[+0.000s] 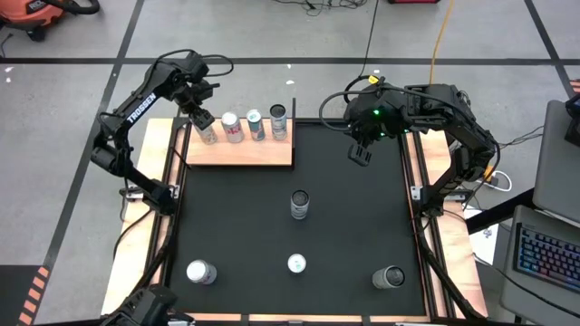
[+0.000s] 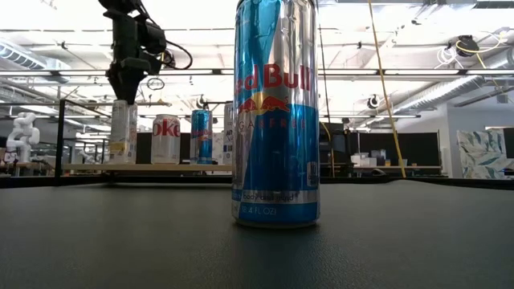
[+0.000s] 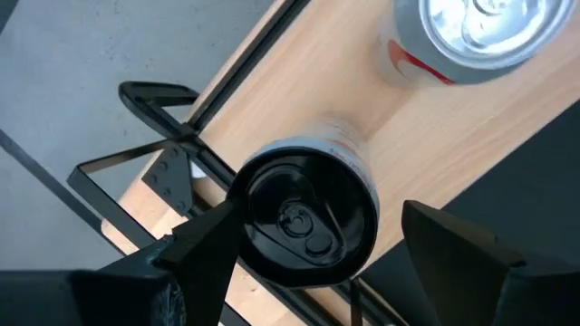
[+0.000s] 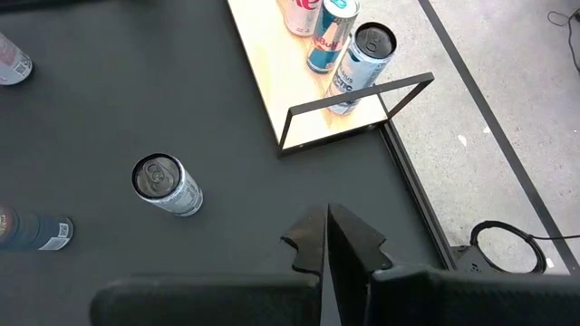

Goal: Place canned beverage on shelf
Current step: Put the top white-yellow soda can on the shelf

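Observation:
The shelf (image 1: pixel 243 150), a light-wood board with thin black uprights, lies at the far left of the black mat (image 1: pixel 344 217). A black-topped can (image 3: pixel 308 222) stands upright at the shelf's left end, its base on the wood. My left gripper (image 1: pixel 203 119) points down over it, open, with one finger on each side of the can's top. Three more cans (image 1: pixel 256 125) stand in a row to its right. My right gripper (image 1: pixel 362 154) hangs shut above the mat's far right part, holding nothing. My left gripper comes at the black-topped can from above. One finger (image 3: pixel 204 258) lies right at the can's top rim (image 3: pixel 241 213); I cannot tell whether it touches. The other finger (image 3: pixel 453 258) stands apart from the can with a gap showing.
On the mat stand loose cans at the middle (image 1: pixel 299 204), near middle (image 1: pixel 296 263) and near left (image 1: pixel 200 272); one stands upright at the near right (image 1: pixel 390 277). A tall blue-and-silver can (image 2: pixel 275 112) fills the low view. A black frame (image 4: pixel 358 109) stands at the shelf's right end.

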